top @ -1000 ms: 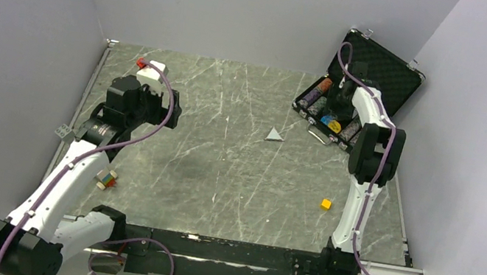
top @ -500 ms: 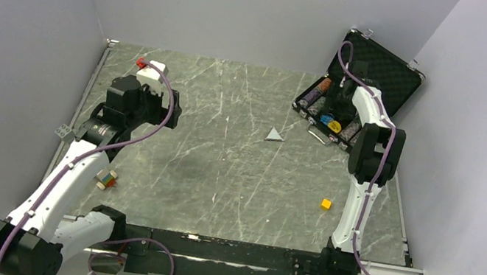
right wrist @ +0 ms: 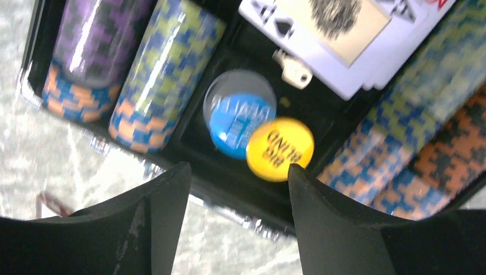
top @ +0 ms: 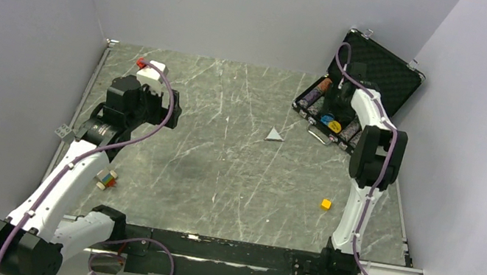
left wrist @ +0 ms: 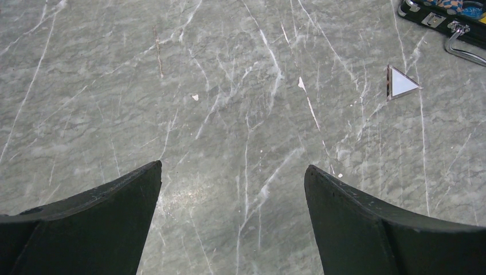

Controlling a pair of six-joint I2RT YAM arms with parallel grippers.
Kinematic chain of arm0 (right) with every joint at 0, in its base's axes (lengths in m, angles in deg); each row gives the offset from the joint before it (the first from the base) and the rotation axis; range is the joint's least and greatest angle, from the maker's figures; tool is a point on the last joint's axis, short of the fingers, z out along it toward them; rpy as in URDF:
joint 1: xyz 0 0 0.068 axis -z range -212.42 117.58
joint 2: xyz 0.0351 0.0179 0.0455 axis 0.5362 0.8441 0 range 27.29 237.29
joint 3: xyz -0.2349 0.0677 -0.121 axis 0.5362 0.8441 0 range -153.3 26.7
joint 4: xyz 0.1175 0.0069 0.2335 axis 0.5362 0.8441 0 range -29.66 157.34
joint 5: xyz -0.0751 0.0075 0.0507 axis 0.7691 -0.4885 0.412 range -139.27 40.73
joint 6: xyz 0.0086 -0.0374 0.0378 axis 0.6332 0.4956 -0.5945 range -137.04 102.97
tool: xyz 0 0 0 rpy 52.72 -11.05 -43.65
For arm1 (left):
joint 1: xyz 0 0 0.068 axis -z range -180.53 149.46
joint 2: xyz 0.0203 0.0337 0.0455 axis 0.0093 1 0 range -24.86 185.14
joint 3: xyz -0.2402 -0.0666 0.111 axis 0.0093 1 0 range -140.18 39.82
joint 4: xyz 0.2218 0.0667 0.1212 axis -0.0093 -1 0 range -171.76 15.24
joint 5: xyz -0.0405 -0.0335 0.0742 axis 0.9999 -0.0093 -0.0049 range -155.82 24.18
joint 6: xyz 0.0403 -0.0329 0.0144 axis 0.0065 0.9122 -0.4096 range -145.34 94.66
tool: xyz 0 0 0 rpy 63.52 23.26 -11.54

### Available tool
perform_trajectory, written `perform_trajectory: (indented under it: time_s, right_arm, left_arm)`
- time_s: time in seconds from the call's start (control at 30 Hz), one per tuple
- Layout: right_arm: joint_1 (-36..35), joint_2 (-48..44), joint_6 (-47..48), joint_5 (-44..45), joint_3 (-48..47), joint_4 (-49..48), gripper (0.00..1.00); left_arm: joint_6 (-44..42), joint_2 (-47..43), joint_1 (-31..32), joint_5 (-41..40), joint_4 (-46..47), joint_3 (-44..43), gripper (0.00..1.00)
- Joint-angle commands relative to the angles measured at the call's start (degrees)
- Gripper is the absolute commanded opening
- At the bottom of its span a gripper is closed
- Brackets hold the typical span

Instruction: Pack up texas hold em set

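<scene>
Black and foam-lined, the briefcase point(top: 303, 108) is found at the upper right of the top view, with its lid point(top: 385, 70) raised against the wall and its long axis running from upper left to lower right. Multicoloured chip rows point(right wrist: 163, 74), cards point(right wrist: 344, 34), a blue disc point(right wrist: 238, 123) and a yellow disc point(right wrist: 280, 149) are seen seated in its lower half. The right gripper point(right wrist: 232, 172) is held directly above the discs, jaws spread and nothing between them. The left gripper point(left wrist: 232, 172), likewise spread and empty, is hung over bare table point(left wrist: 229, 86) at the left, well apart from the case. Packing is judged nearly done. The lid, lying beyond the chips towards the upper right, would best be reached by the right arm.
</scene>
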Motion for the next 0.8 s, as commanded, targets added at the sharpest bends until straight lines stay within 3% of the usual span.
perform_trajectory:
  time_s: [0.0, 0.27, 0.47, 0.77]
  right_arm:
    - [-5.4, -13.9, 0.8, 1.9, 7.2, -5.1, 0.68]
    - [-15.3, -19.8, -0.2, 2.1, 15.6, -5.5, 0.73]
    - [-20.4, -16.6, 3.9, -2.4, 18.3, -9.3, 0.82]
    - [-21.1, -9.1, 10.4, -5.9, 15.1, -7.9, 0.85]
  left_arm:
    - [-0.8, -0.4, -0.2, 0.4, 2.0, -0.3, 0.98]
    - [-0.8, -0.4, -0.2, 0.6, 2.0, -0.2, 0.98]
    - [-1.1, -0.3, -0.2, 0.4, 1.9, -0.2, 0.98]
    - [-1.5, 0.3, -0.2, -0.2, 1.9, -0.3, 0.98]
